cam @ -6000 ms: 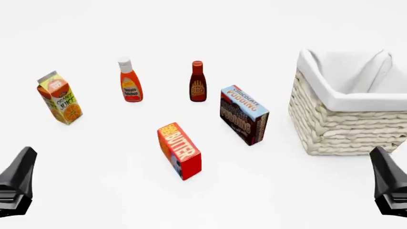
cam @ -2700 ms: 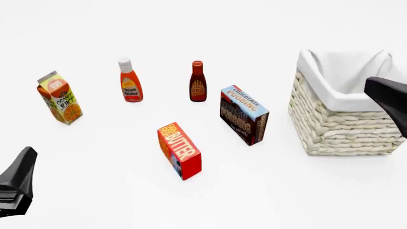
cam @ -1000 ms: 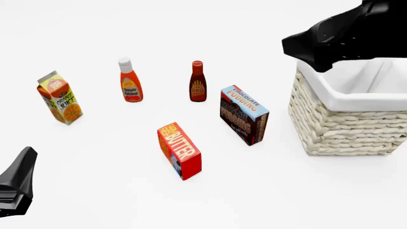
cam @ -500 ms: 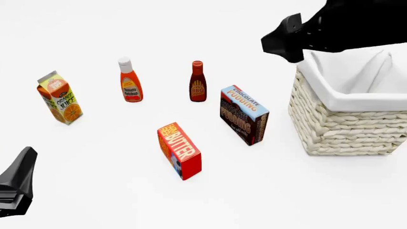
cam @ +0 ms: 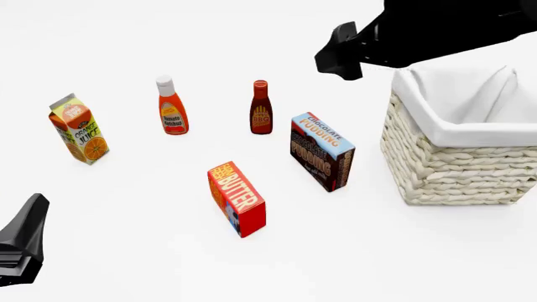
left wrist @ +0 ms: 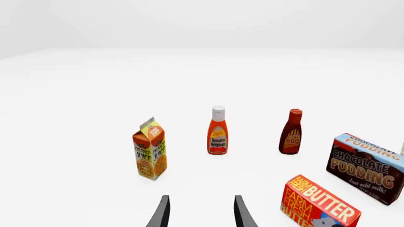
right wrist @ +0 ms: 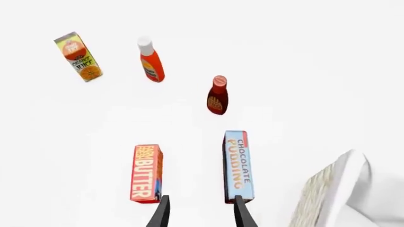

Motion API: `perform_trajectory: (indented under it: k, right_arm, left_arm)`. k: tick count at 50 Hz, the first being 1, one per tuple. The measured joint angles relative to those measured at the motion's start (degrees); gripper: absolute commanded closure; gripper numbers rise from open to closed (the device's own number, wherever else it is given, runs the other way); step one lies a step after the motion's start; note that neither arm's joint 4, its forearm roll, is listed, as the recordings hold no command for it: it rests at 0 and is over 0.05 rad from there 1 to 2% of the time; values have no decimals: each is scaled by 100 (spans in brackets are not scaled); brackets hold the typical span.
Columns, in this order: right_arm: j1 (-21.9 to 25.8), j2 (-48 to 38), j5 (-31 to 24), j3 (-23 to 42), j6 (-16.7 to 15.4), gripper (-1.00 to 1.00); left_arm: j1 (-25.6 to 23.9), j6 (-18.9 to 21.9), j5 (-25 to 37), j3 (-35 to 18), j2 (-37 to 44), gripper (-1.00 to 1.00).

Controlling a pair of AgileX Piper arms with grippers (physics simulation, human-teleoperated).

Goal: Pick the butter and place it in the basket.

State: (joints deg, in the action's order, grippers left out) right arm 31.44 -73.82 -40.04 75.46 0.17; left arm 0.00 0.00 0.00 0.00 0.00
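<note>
The butter (cam: 238,198) is a red-orange box with yellow lettering, standing on its long edge in the middle of the table; it also shows in both wrist views (left wrist: 319,205) (right wrist: 146,173). The cream wicker basket (cam: 453,173) with white lining stands at the right (right wrist: 323,191). My right gripper (cam: 336,60) hangs high above the table, left of the basket and beyond the butter; its fingers (right wrist: 162,215) are apart with nothing between them. My left gripper (cam: 21,242) rests low at the near left, open (left wrist: 200,215) and holding nothing.
A brown-and-blue chocolate pudding box (cam: 321,151) stands between the butter and the basket. Behind are a BBQ sauce bottle (cam: 261,108) and a ketchup bottle (cam: 172,107). An orange juice carton (cam: 78,129) stands at the far left.
My right arm has risen from the near right, passed over the basket and kept moving left at height. The left arm and all objects have stayed put.
</note>
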Motion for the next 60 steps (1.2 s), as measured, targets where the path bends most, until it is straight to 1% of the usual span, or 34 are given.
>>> perform_trajectory:
  k: [14, 29, 60]
  right_arm:
    - [210, -599, -58, 276, 258, -100]
    - [404, -1095, -53, 560, 395, -100]
    - [729, -1940, -272, 1364, 786, -100]
  left_arm:
    - [0, 0, 0, 0, 0, -100]
    - [0, 0, 0, 0, 0, -100]
    - [0, 0, 0, 0, 0, -100]
